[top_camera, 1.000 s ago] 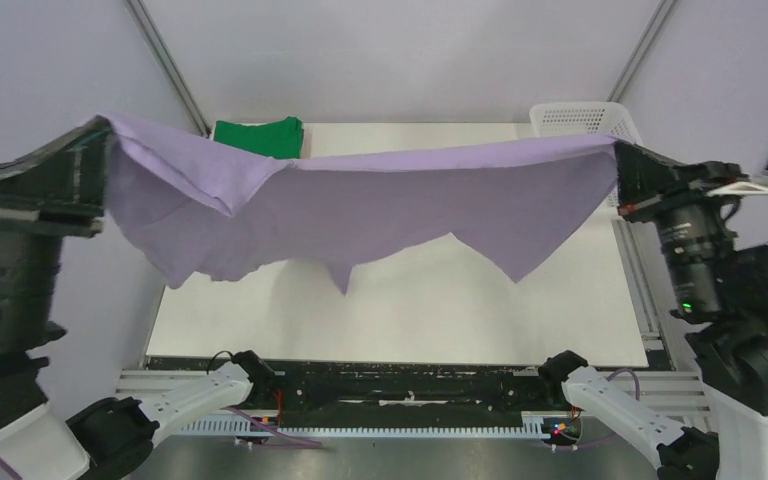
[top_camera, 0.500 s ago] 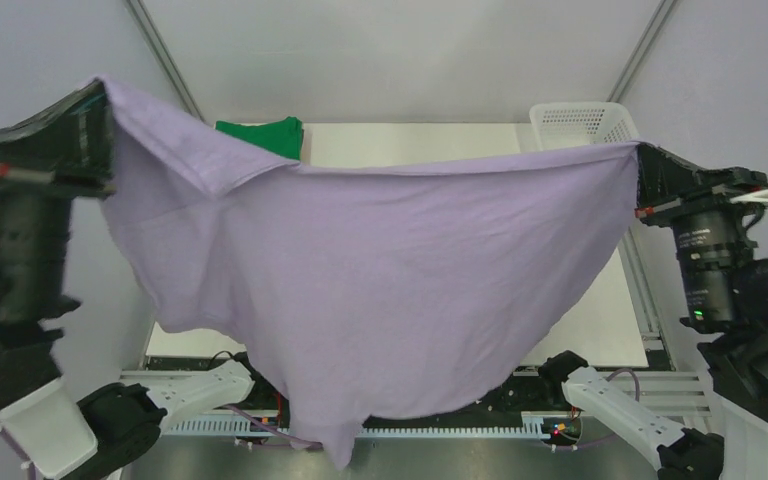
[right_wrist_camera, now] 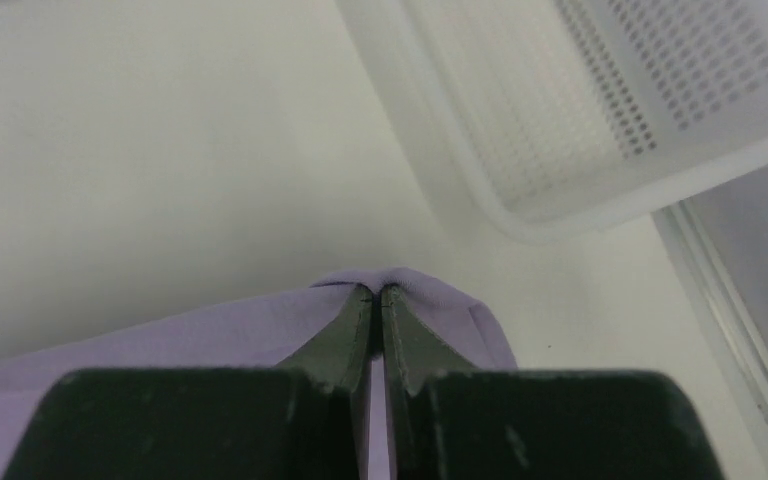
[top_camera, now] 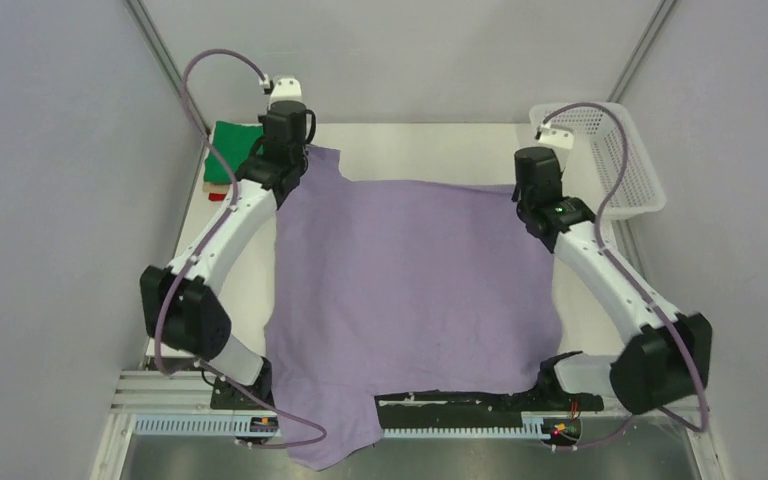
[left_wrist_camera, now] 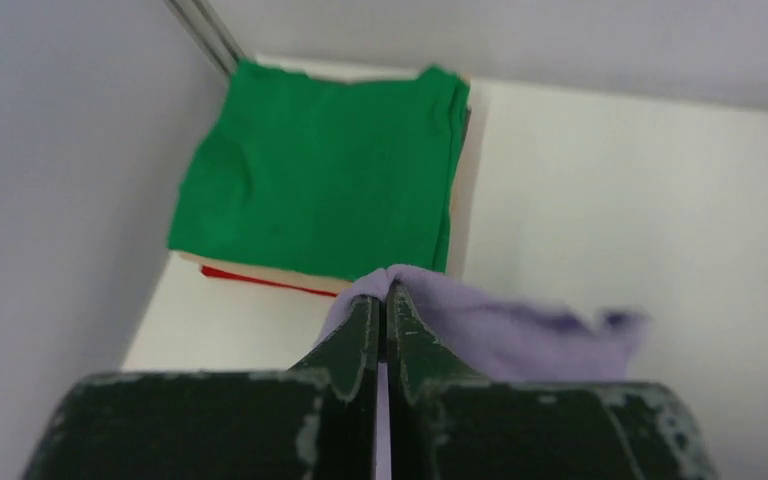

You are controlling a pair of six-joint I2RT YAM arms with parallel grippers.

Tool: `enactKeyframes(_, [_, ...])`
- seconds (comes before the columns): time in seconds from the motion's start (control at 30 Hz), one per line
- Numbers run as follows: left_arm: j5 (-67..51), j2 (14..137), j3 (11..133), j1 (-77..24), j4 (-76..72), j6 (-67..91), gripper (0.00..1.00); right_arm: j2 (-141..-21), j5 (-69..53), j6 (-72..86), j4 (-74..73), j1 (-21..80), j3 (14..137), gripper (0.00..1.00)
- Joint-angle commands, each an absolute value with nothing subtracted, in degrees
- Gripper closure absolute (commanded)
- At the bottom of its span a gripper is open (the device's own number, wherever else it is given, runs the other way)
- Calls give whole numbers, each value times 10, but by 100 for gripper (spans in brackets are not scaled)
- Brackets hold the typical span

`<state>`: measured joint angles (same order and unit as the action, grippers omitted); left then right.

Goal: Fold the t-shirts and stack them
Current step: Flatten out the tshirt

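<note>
Spread out over the tabletop (top_camera: 420, 150), the purple shirt (top_camera: 410, 300) covered most of the middle, mostly flat with only shallow wrinkles. Its near end ran past the tabletop's near edge and drooped over the black rail there, a pointed flap hanging lowest at near left. Far edge stopped short of the back of the tabletop.

Left fingers (left_wrist_camera: 370, 315) were clenched on the shirt's far-left corner; the wrist view showed a small fold of purple cloth pinched between the tips. Right fingers (right_wrist_camera: 365, 315) were clenched likewise on the far-right corner, a hump of cloth nipped at the tips. Height of both sets above the surface, and contact with the tabletop, could not be told.

Folded stack sat in the far-left corner, just beyond the left fingers: green shirt (left_wrist_camera: 320, 180) on top as a rectangle, a thin tan shirt (left_wrist_camera: 310, 280) edge under it, a red shirt (left_wrist_camera: 250, 277) edge lowest. The purple corner was close to the stack's near right corner; touching or not, unclear.

White mesh basket (top_camera: 620, 170) stood at the far-right corner, beyond the right fingers and apart from the purple cloth. Both arms reached forward from their bases along the shirt's left and right sides.
</note>
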<state>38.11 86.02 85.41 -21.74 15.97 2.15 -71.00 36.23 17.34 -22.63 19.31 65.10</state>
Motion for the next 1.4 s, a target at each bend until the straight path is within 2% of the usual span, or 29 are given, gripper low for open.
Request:
enactKeyframes(0.0, [268, 949, 827, -177, 70, 110, 98, -810, 258, 188, -80, 147, 607, 95])
enactKeyframes(0.2, [209, 1137, 921, -167, 79, 127, 98, -1020, 163, 186, -67, 105, 719, 95])
enactKeyframes(0.37, [204, 1229, 1005, -165, 99, 126, 98, -1111, 161, 179, -75, 100, 799, 94])
enactKeyframes(0.57, [200, 1244, 1016, -160, 105, 129, 98, -1130, 187, 171, -88, 93, 819, 94])
enactKeyframes(0.77, [169, 1182, 940, -160, 73, 135, 98, -1107, 190, 161, -92, 91, 802, 93])
enactKeyframes(1.1, [259, 1198, 961, -139, 104, 216, 98, -1109, 250, 200, -141, 78, 812, 90])
enactKeyframes(1.27, [229, 1254, 1047, -124, 121, 226, 90, -1140, 235, 197, -142, 66, 853, 88])
enactKeyframes(1.33, [227, 1275, 1087, -124, 142, 228, 87, -1151, 217, 188, -143, 65, 873, 83])
enactKeyframes(1.37, [220, 1279, 1101, -124, 150, 229, 80, -1154, 206, 181, -146, 64, 884, 77])
